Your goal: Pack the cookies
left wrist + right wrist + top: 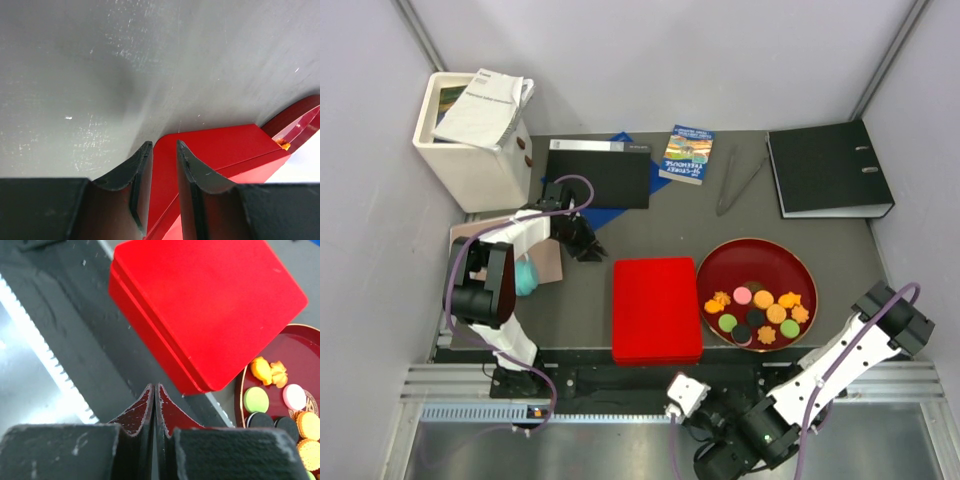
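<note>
Top external view, nearest first: at 6 o'clock, by the metal rail [620, 378], the right gripper [155, 386] has its fingers pressed together on nothing. Just beyond lies the closed red box [657, 310] on the dark grey table [840, 250]. At the box's 3 o'clock, just beside it, a round red bowl [720, 255] holds the cookies [760, 310]: black, green, orange and pink discs plus orange flower shapes, gathered in its near half. At the box's 10 o'clock the left gripper [163, 143] hangs over bare table, its fingers a narrow gap apart and empty. Farther back, a blue book [687, 155] at 12 o'clock carries lettering too small to read. Tongs [735, 185] and a black binder [830, 168] lie toward 2 o'clock. A white bin [470, 165] at 10 o'clock holds printed booklets, their text illegible. Plain pale walls enclose the table.
</note>
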